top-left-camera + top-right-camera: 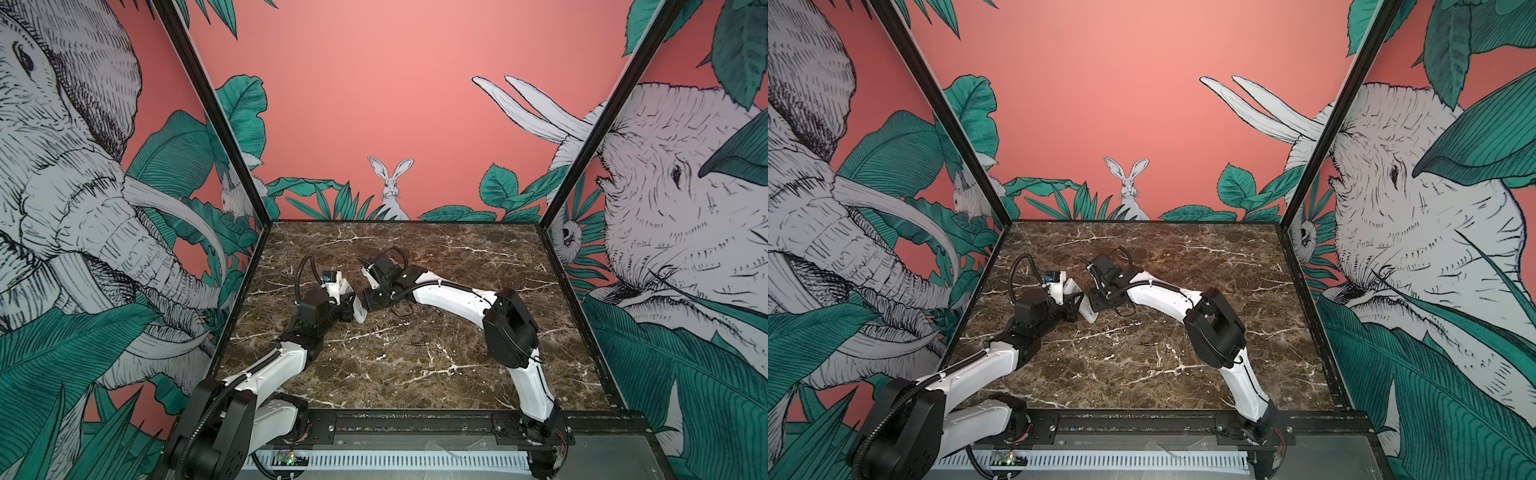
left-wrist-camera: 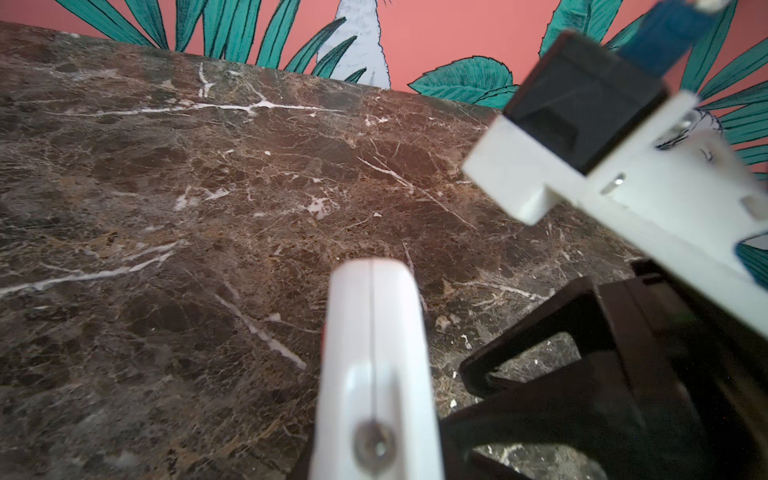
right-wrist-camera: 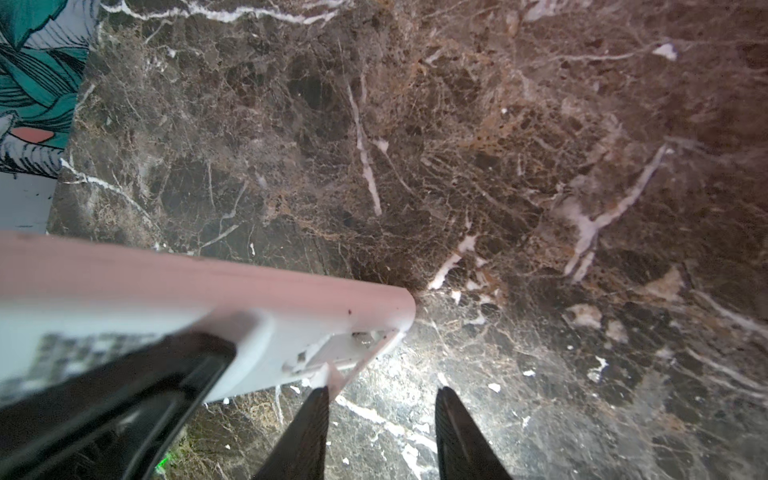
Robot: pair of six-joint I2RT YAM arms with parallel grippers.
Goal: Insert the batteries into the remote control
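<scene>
Left gripper [image 1: 347,309]: you will find its jaws pressed tight on the remote control [image 1: 358,311], which it holds off the marble table [image 1: 415,374] near the middle, tilted, with one end pointing down toward the front. In the left wrist view the remote control [image 2: 374,353] runs straight out from between the jaws, narrow edge up, a seam along its length.

Right gripper [image 3: 380,436]: its two dark fingers [image 3: 461,436] stand apart with bare marble between them. One finger tip sits right at the corner of the remote control [image 3: 249,316], where a recess in the white back shows. You cannot tell from these views whether that tip touches the plastic.

Batteries: one battery [image 1: 420,344] lies loose on the table, well in front of the grippers, visible in both top views [image 1: 1149,344]. A second small dark piece [image 1: 436,311] lies below the right forearm; it is too small for you to identify.
</scene>
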